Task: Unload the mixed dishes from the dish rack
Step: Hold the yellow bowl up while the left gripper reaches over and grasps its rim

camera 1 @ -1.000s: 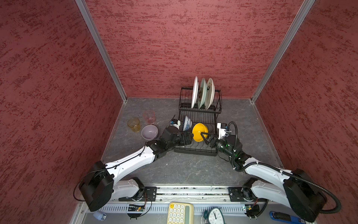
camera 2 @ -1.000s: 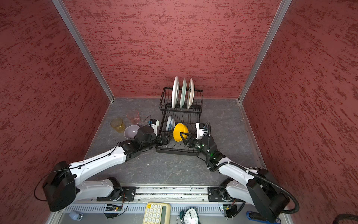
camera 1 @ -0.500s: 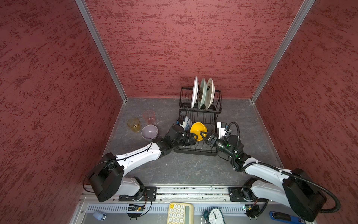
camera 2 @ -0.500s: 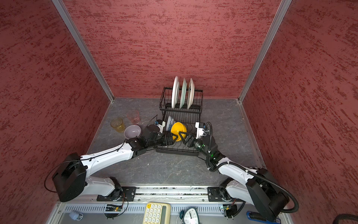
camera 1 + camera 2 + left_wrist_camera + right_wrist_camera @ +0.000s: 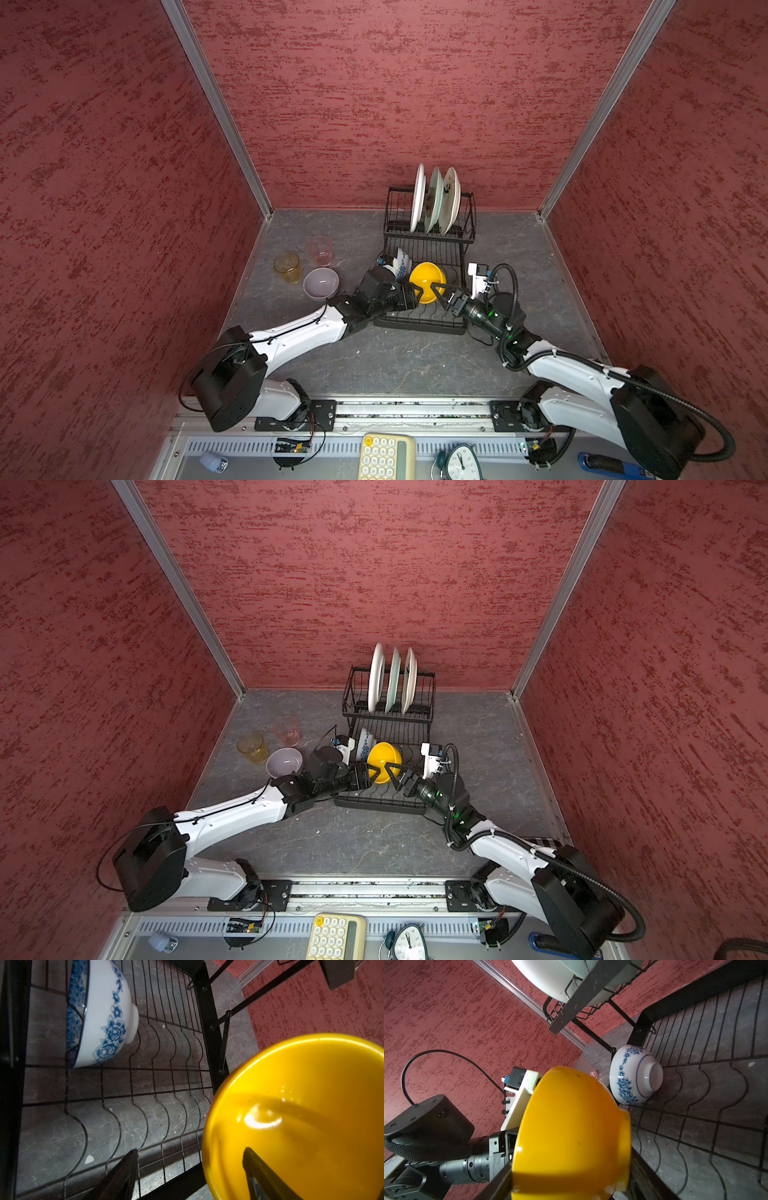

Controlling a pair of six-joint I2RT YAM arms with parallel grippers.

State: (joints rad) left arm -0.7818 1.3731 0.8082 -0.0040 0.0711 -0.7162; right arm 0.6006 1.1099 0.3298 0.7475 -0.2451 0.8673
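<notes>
One black wire dish rack [image 5: 419, 328] takes up the back middle of the grey table [image 5: 374, 365], and three plates [image 5: 434, 199] stand on edge in its tall basket, not yet unloaded. Two bowls are at its flat tray. The blue-white bowl [image 5: 104, 1016] lies on its side on the wires, and the yellow bowl [image 5: 428, 278] is held tilted over them, between the two arms. Off the rack, on the table to the left, the lavender bowl [image 5: 321, 282], the amber tumbler [image 5: 286, 266] and the pink tumbler [image 5: 320, 250] sit upright, near one another. The right gripper [image 5: 435, 292] is clamped across the yellow bowl, one finger at the rim and one at the foot. The left gripper [image 5: 190, 1152] has its fingers apart astride the rim, the inner finger [image 5: 261, 1169] inside the bowl and the outer finger [image 5: 124, 1172] clear of the wall. This reads as a handover. To do it well, the left should pinch the wall firmly, far enough past the lip that the glazed surface cannot slip, before the right lets go. The right should then open and back straight away without dragging the bowl on the tray wires or knocking the blue-white bowl.
</notes>
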